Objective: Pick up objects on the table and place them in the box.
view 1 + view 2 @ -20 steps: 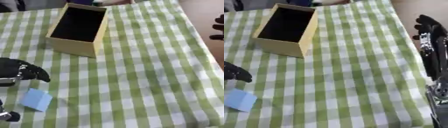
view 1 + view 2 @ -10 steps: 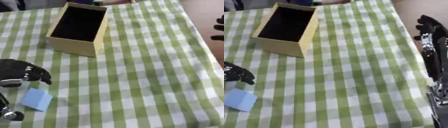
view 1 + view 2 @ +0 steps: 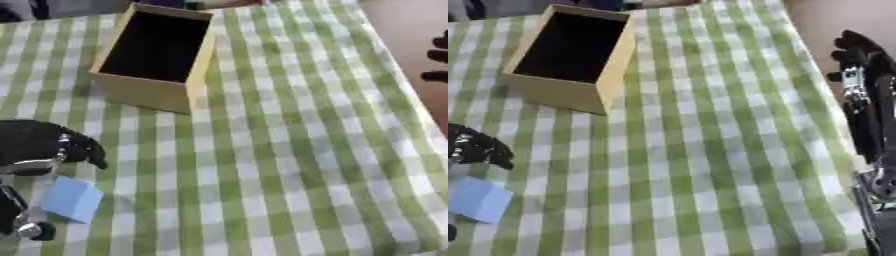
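Left hand is seen at the lower left edge of the table, its fingers curled downward just above a light blue block; whether the block is touched cannot be told, and nothing is seen to be held. The block lies flat on the green-and-white checked cloth near the front left corner. An open tan box, dark inside, stands well apart from it, at the far left of the table. Right hand is held off the table's right edge, fingers up and relaxed, with nothing in it.
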You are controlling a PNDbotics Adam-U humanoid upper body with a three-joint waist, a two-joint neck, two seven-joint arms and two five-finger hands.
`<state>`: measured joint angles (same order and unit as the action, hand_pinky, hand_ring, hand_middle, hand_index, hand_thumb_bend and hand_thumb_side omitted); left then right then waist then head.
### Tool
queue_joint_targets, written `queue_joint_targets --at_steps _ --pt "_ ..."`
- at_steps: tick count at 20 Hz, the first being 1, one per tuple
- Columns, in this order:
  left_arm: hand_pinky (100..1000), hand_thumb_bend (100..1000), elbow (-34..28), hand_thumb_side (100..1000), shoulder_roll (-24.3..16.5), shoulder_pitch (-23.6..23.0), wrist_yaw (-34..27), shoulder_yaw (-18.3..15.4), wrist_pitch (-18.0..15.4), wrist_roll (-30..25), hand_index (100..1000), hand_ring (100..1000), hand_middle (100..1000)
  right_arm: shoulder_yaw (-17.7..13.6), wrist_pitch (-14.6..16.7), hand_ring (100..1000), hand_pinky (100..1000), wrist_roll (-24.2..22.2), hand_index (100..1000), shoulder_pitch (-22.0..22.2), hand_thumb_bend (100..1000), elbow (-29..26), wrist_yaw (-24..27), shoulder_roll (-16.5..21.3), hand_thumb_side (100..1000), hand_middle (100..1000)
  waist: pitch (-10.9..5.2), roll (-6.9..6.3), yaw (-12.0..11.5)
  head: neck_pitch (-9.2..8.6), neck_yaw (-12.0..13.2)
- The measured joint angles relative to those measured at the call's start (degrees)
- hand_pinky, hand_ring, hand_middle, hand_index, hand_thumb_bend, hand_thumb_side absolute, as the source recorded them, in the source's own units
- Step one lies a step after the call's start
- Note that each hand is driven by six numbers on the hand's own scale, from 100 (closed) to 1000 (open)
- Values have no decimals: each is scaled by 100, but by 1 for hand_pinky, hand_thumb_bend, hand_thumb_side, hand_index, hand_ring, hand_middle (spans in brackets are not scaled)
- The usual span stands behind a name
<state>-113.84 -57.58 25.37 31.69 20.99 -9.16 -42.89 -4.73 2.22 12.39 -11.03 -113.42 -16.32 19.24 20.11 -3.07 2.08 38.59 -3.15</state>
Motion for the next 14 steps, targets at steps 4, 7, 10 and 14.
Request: queue_joint_targets --at_steps 4,7,10,14 --pt "871 649 0 238 49 11 117 52 67 -38 883 871 831 0 -3 814 674 -3 892 1 100 0 14 -27 1000 799 4 0 8 0 1" --pt "858 639 0 235 59 10 192 69 114 -56 870 858 814 0 -12 814 674 -12 892 3 100 0 26 -28 1000 799 6 -1 10 0 1" --pt "807 630 0 219 60 3 268 69 153 -50 836 814 772 0 -21 815 674 -20 892 4 100 0 29 -29 1000 799 8 -4 10 0 1" --pt "687 621 0 187 74 -9 356 72 207 16 760 689 682 0 -25 815 675 -24 892 12 100 0 30 -31 1000 799 10 -4 10 0 1"
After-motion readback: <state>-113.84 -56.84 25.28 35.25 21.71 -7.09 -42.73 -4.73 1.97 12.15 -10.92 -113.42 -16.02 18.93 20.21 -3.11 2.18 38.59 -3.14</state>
